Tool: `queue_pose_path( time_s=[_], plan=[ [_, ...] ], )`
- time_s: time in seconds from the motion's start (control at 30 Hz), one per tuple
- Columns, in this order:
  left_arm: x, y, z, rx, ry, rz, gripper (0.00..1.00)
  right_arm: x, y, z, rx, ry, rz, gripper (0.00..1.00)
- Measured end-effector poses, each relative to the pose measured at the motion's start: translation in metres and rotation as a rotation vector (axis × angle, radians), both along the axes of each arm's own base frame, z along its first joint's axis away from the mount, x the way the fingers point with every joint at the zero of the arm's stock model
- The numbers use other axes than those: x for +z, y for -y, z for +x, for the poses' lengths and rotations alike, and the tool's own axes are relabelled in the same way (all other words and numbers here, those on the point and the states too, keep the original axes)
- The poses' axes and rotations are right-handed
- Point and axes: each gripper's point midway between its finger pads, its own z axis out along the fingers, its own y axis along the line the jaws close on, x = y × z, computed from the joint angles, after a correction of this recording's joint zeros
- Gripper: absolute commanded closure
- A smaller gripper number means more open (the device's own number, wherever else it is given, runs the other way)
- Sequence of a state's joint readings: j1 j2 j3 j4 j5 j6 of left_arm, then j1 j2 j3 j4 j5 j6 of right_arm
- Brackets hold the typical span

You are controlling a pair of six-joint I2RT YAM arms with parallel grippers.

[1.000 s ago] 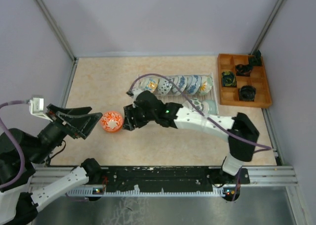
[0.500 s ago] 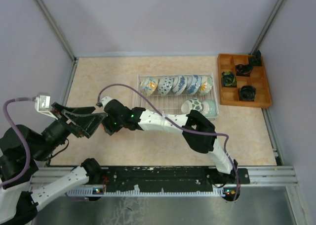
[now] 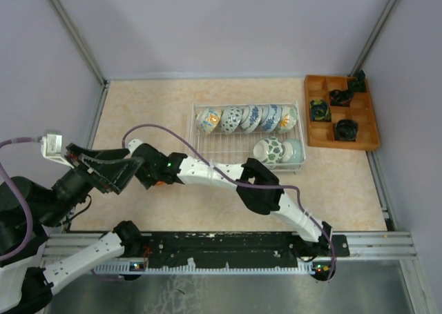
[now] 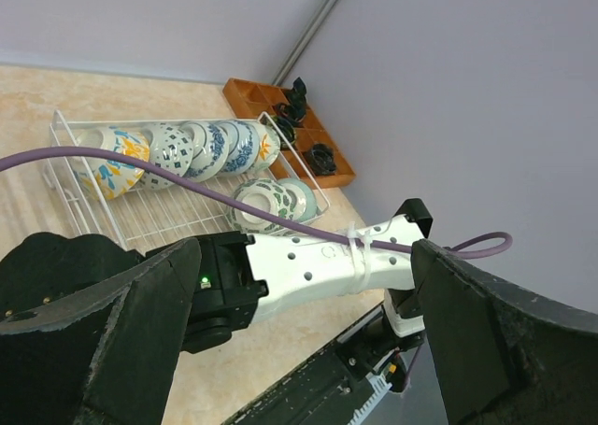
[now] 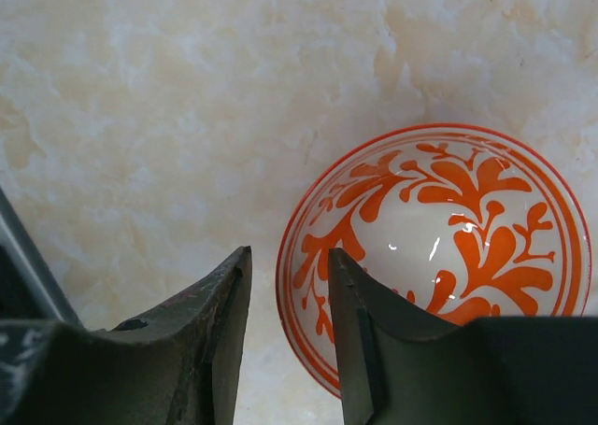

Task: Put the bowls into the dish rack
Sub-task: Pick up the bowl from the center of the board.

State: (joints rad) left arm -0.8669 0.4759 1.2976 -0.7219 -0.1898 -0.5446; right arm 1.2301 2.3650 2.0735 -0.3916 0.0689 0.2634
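An orange-patterned bowl [image 5: 439,257] sits upright on the table at the left. In the top view it is almost hidden under my right gripper [image 3: 146,174]. My right gripper [image 5: 288,257] is open and straddles the bowl's left rim, one finger [image 5: 374,341] over the inside and the other [image 5: 187,341] outside. My left gripper [image 3: 131,168] is wide open and empty just left of it, and the left wrist view [image 4: 306,247] looks across the right arm. The dish rack [image 3: 248,145] holds a row of bowls [image 3: 242,119] on edge and two more [image 3: 276,150] at its front right.
An orange wooden compartment tray [image 3: 342,112] with black items stands right of the rack. My right arm [image 3: 228,172] stretches across the table in front of the rack. Metal frame rails run along the table's left and back edges.
My right arm has swung left from beside the rack and now sits over the orange bowl, covering it in the top view. My left gripper has barely shifted.
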Motion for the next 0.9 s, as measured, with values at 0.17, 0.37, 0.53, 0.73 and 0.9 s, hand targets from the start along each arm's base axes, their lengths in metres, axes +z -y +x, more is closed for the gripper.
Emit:
queue_pose_path(
  time_s=[0.17,0.37,0.53,0.73,0.9],
  plan=[
    [-0.001,0.000,0.000,0.000,-0.002,0.003,0.00,-0.016,0.002,0.003,-0.006,0.004,-0.050,0.86],
    [0.002,-0.002,-0.002,0.000,0.003,-0.001,0.00,-0.002,-0.004,0.009,-0.011,0.050,-0.029,0.99],
    [0.002,-0.003,-0.002,0.001,0.003,0.001,0.00,0.000,-0.006,0.009,-0.008,0.052,-0.020,1.00],
    [0.001,-0.003,-0.002,0.000,0.000,0.004,0.00,0.001,-0.006,0.009,-0.007,0.053,-0.019,0.94],
    [0.001,-0.003,-0.002,0.001,-0.001,0.005,0.00,0.000,-0.004,0.006,-0.003,0.052,-0.016,0.94]
  ],
)
